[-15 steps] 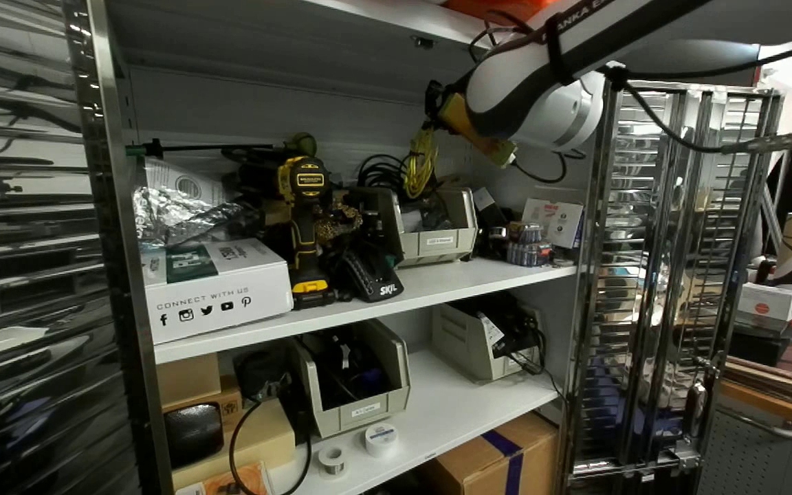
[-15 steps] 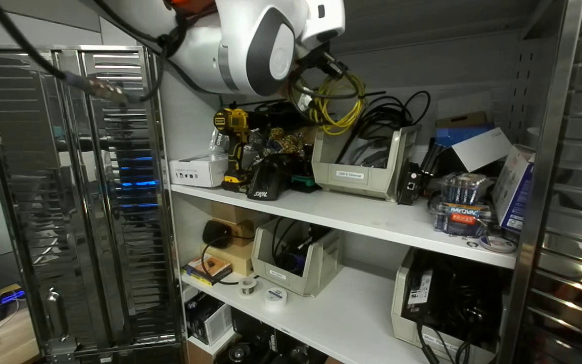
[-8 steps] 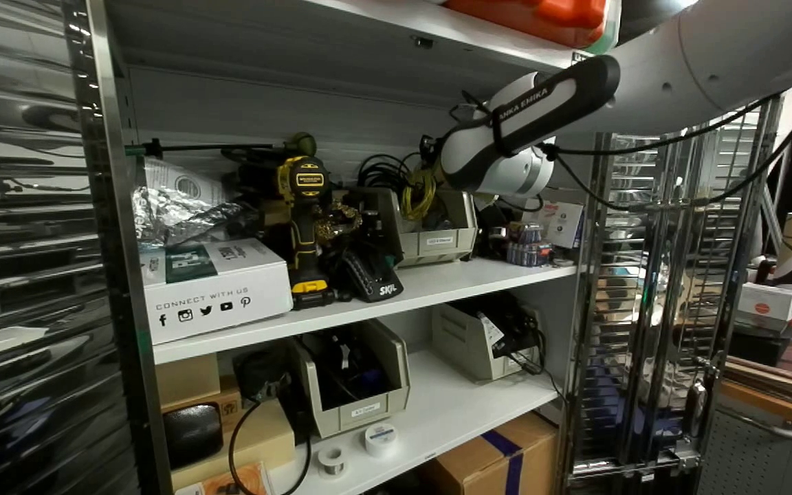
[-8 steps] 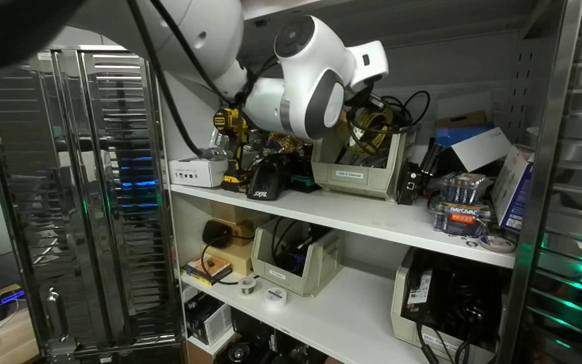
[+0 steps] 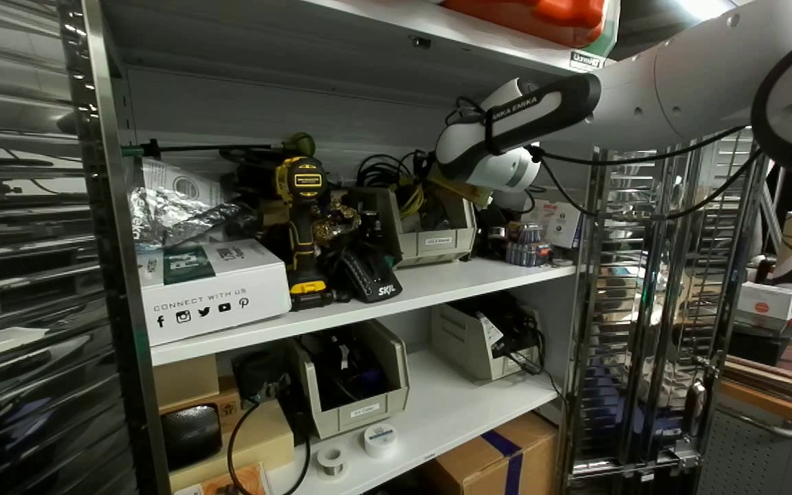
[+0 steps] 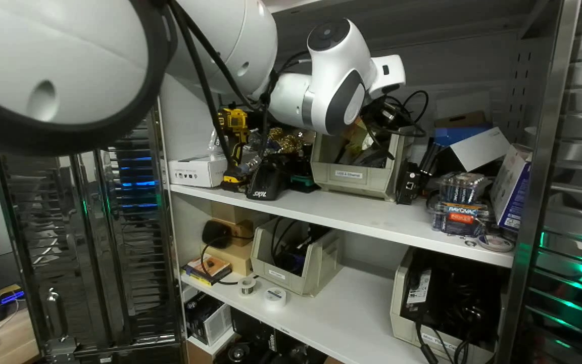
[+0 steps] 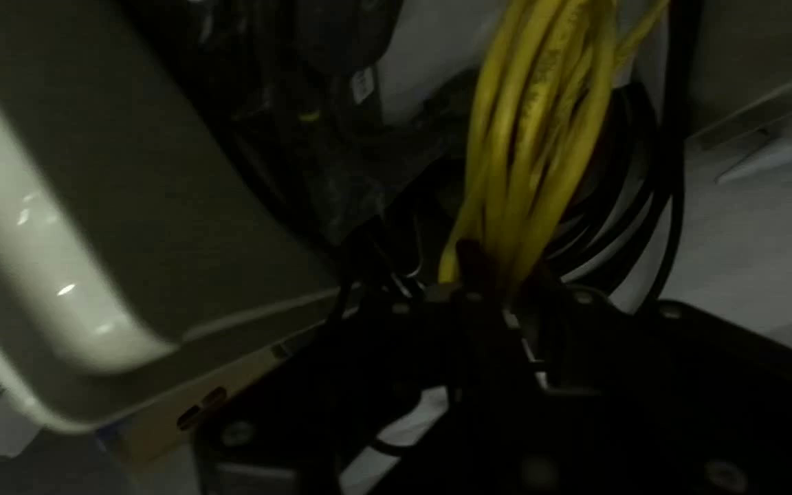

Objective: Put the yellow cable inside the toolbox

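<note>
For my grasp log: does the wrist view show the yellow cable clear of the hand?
No, the yellow cable narrows to a bunch pinched by the hand.

Wrist view: cable (image 7: 540, 137) cut off by top edge, lower part hidden at gripper (image 7: 506, 275); toolbox (image 7: 52, 247) cut off at left. Both exterior views: arm (image 5: 705, 82) cut off at edge, gripper largely obscured.

Arm (image 5: 702, 93) extd. w/ wrist (image 6: 339, 71) bent, cable (image 7: 502, 276) clamped
</note>
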`<state>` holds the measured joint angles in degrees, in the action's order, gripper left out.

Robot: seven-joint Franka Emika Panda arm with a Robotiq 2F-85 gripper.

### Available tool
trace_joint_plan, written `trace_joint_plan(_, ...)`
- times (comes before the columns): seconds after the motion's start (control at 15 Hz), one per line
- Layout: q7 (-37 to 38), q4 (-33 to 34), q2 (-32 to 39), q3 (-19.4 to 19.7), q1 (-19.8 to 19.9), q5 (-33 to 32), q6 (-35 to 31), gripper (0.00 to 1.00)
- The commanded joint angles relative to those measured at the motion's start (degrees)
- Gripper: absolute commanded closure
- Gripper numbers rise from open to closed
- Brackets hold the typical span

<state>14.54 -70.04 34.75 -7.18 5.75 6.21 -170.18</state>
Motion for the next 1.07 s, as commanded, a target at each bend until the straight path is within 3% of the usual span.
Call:
trace_joint_plan(0.0,-4.02,3.91,0.02,-6.81,2.46,2.29,6.57,0.49)
trace_joint_plan(0.2,-2.68,1.75,-2.55,-8.25,2.82,2.18,10.5,0.27)
trace_joint_plan(0.47,0.89,-4.84,-7.96,-5.63,2.73,0.88,18.06,0.01)
trace_joint_plan(0.6,1.72,-8.47,-11.07,-4.9,3.05,0.77,22.58,0.0)
trace_joint_plan(0.67,0.02,-9.86,-12.73,-1.38,0.72,3.96,24.53,0.0)
trace_joint_plan(1.0,-0.76,-21.83,-22.74,1.25,-0.52,6.54,31.25,0.0)
